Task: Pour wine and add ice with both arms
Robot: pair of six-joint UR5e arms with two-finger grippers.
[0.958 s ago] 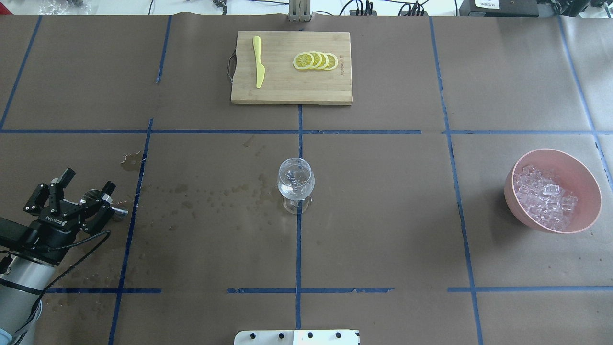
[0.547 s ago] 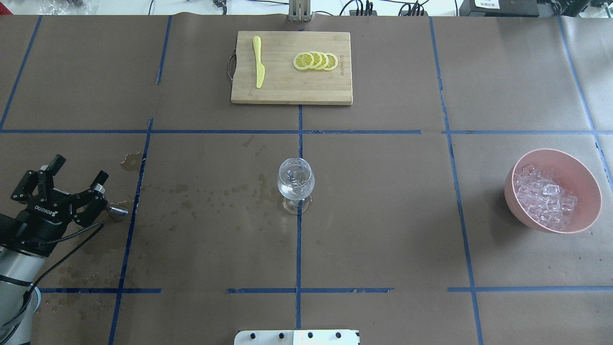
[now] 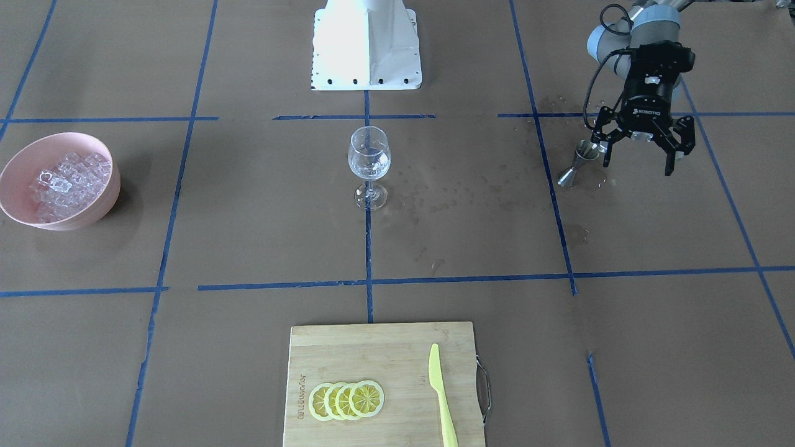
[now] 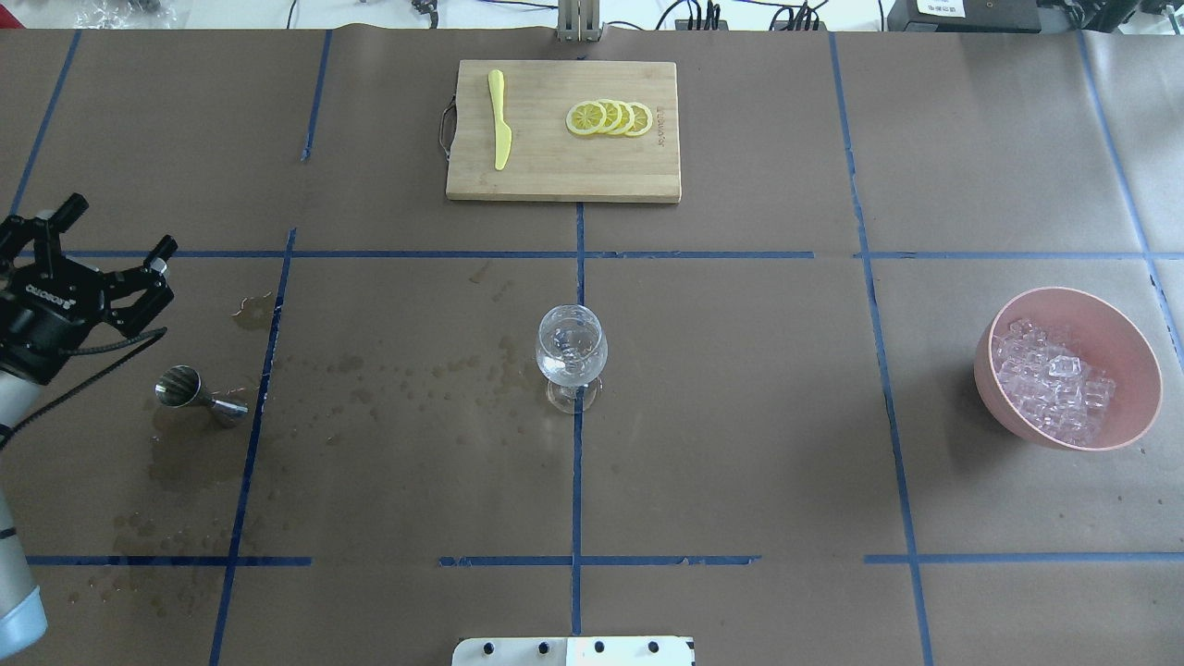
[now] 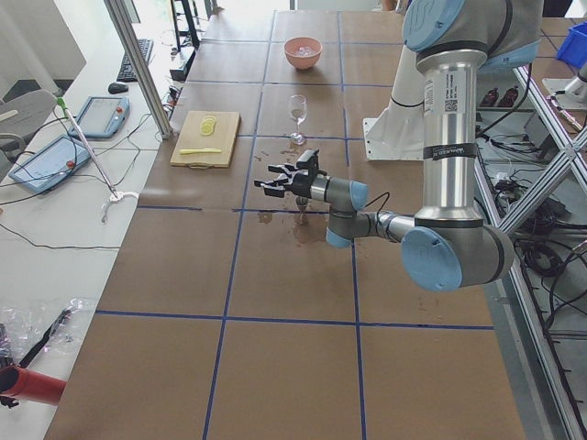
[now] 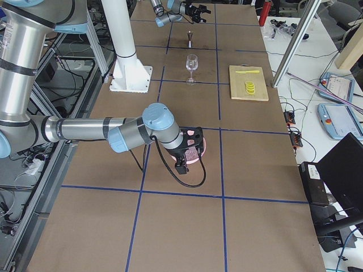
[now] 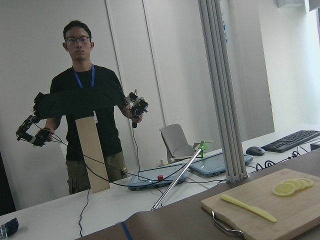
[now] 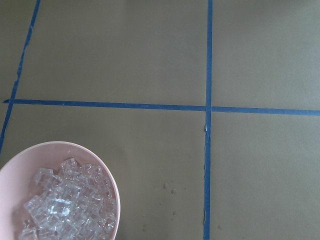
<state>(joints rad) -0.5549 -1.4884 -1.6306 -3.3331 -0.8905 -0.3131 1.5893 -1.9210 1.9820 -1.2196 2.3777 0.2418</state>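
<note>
the left fingers are spread wide and hold nothing, raised above the desk and pointing away from the robot. just below them, a little toward the desk's middle, a steel jigger lies on its side, apart from them. wet spots trail from it toward the wine glass, which stands well off to their right, between the two sets of fingers. the glass glints with something clear; whether that is the wine i cannot tell. the right fingers hang over the pink bowl, and i cannot tell whether they are spread or pressed together. the ice lies heaped in that bowl, right beneath them. far ahead of both sets of fingers, beyond the glass, lie a cutting board, lemon slices and a yellow knife
</note>
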